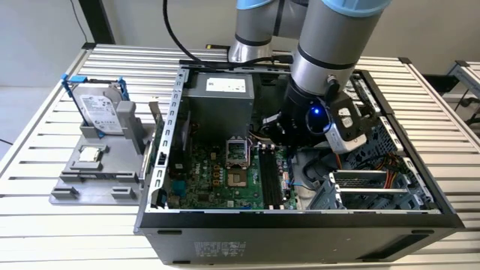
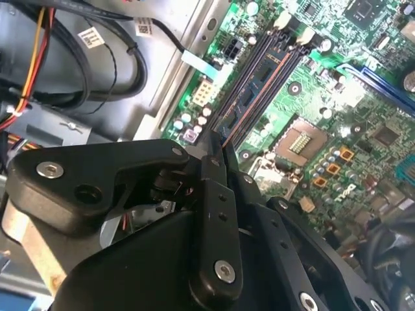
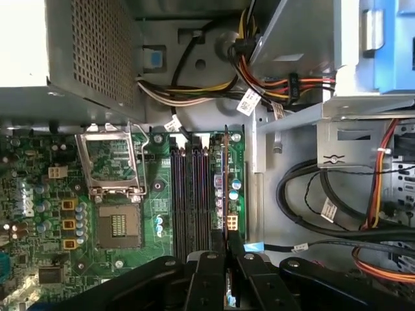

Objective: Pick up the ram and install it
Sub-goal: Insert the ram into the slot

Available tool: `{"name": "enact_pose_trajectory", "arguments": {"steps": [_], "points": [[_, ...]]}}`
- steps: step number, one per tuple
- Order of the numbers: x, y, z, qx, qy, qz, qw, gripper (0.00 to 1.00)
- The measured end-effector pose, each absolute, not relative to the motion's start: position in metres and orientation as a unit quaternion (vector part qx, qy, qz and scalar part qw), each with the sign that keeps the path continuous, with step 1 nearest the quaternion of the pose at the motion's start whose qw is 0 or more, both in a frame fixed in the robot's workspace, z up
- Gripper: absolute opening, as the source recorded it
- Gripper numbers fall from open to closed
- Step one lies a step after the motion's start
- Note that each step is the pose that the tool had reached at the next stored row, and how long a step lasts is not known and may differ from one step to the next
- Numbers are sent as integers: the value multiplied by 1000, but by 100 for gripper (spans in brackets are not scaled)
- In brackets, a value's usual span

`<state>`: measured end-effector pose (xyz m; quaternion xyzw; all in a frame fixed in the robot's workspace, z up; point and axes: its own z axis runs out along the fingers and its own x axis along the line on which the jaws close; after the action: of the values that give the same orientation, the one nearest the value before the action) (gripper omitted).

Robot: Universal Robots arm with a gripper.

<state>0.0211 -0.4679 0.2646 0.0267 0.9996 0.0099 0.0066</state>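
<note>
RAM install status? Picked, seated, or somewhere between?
Done: pickup. The gripper is shut on the ram, held edge-on inside the case. In hand: in the first wrist view the stick sits over the memory slots, running parallel to them. Left: seating. The slots look empty, and I can't tell whether the ram's lower edge is in one.

The motherboard (image 1: 225, 174) is showing green, with its slots (image 3: 188, 194) showing black. The claw (image 3: 227, 241) is appearing matt black, and the ram (image 3: 225, 181) gripped in it dark. The power supply (image 3: 97, 52) is displaying a grey dotted perforation. Cables (image 3: 285, 83) are showing yellow, red, orange and black. The blue-edged drive (image 1: 98, 107) is gleaming silver. The arm (image 1: 330, 50) is showing grey with pale blue caps. The table (image 1: 45, 225) is showing pale ribbed slats.
</note>
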Motion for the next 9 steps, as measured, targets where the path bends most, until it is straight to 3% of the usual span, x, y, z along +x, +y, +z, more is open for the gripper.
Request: {"name": "enact_pose_trajectory", "arguments": {"steps": [9], "points": [[20,-472,248,0,1000,11,5,0]]}}
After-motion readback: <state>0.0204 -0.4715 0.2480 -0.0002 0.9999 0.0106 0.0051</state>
